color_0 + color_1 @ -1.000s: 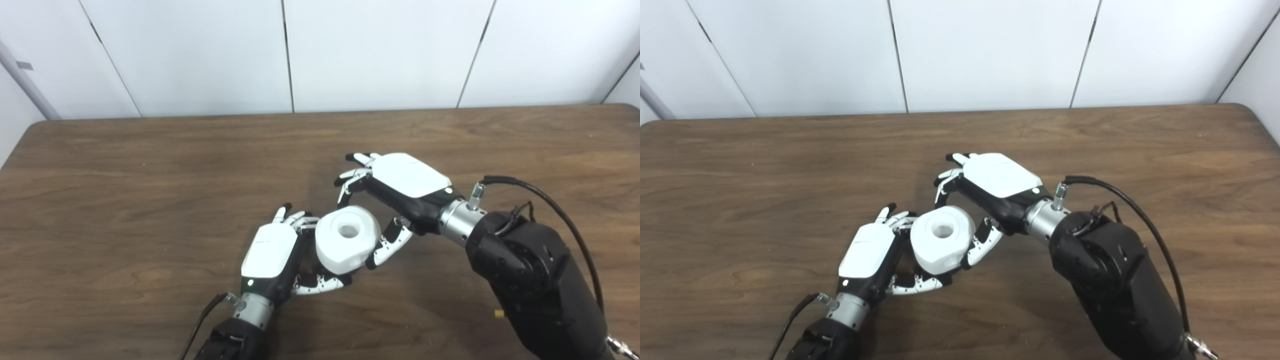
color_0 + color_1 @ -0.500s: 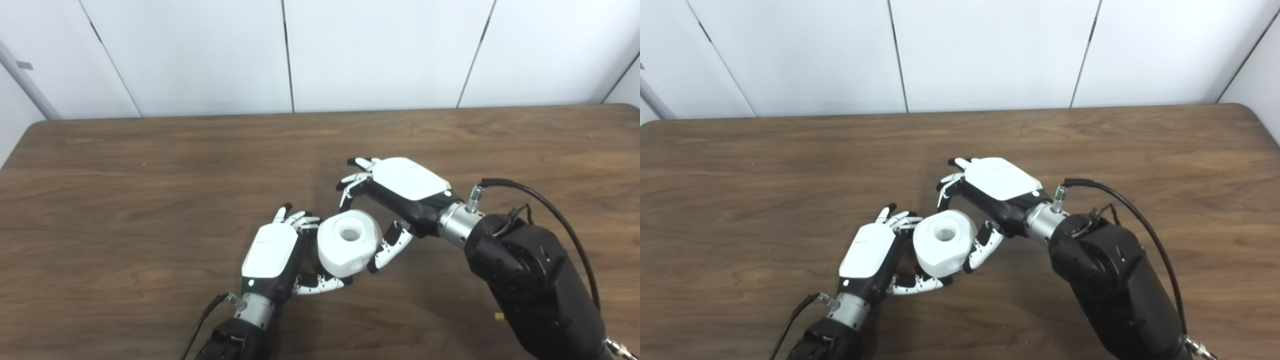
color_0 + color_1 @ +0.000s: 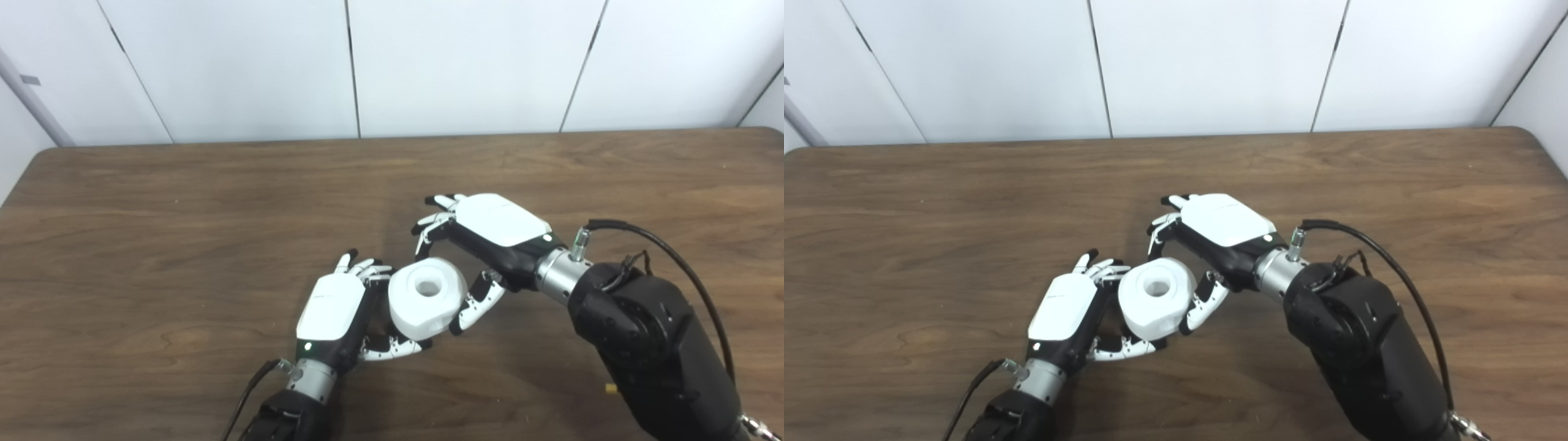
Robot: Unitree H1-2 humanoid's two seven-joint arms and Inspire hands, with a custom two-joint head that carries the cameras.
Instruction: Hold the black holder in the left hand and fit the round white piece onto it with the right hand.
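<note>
The round white piece (image 3: pixel 427 297) sits low in the middle of the wooden table (image 3: pixel 184 233), just at five o'clock from the table's centre, with its central hole facing up. The left hand (image 3: pixel 334 312) lies against it at nine o'clock, back of the hand up, its fingers curled toward the piece and its thumb reaching under the near edge at about seven o'clock; the black holder itself cannot be made out, so it is presumably hidden inside that hand or under the white piece, and I cannot tell which. The right hand (image 3: pixel 490 236) stands at two o'clock from the piece, spread: its fingers (image 3: pixel 432 220) arch over to the far rim, while its thumb rests against the side at four o'clock. It holds the white piece between fingers and thumb. Judged from this, the fitting step is either at its end or nearly so: the white piece appears seated between the two hands, and the right hand still holds it. The next move calls for a check that the piece is pushed fully home, perhaps a gentle press down on the top face, with the left hand kept firm so the piece does not tip or slide toward six o'clock.
</note>
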